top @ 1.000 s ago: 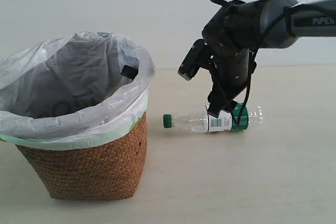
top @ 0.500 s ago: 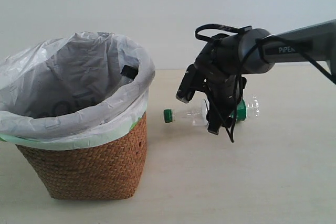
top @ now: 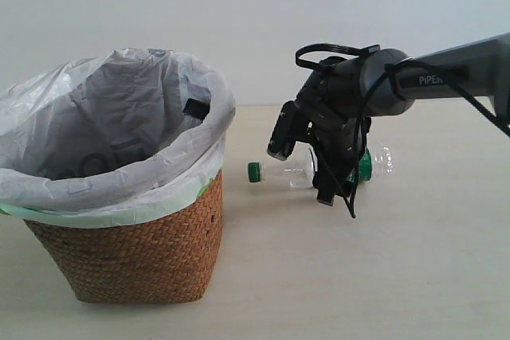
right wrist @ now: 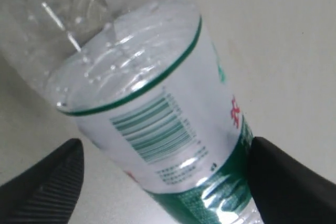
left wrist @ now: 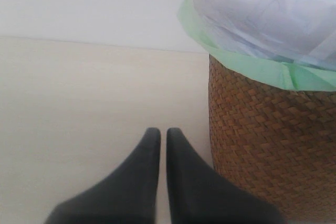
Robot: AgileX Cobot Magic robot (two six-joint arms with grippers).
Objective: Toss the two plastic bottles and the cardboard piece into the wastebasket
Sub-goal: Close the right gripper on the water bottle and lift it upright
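The green-capped clear bottle (top: 291,173) with its white-green label (right wrist: 152,103) lies on its side on the table, cap (top: 254,171) pointing at the wastebasket (top: 135,252). My right gripper (top: 343,171) (right wrist: 165,148) is open and straddles the bottle's labelled middle, one finger against the green band, the other a little off the label. A black cap (top: 194,107) shows inside the basket at its rim. My left gripper (left wrist: 163,132) is shut on nothing, level with the upper wicker wall (left wrist: 262,145). The cardboard piece is out of view.
The pale wooden table (top: 398,276) runs back to a plain white wall. The white bag (top: 119,189) is folded wide over the basket's rim. A loose black cable (top: 351,205) hangs from the right arm in front of the bottle.
The right arm has come down from above the bottle and now has its fingers on either side of it. The bottle has shifted slightly. The basket has not moved.
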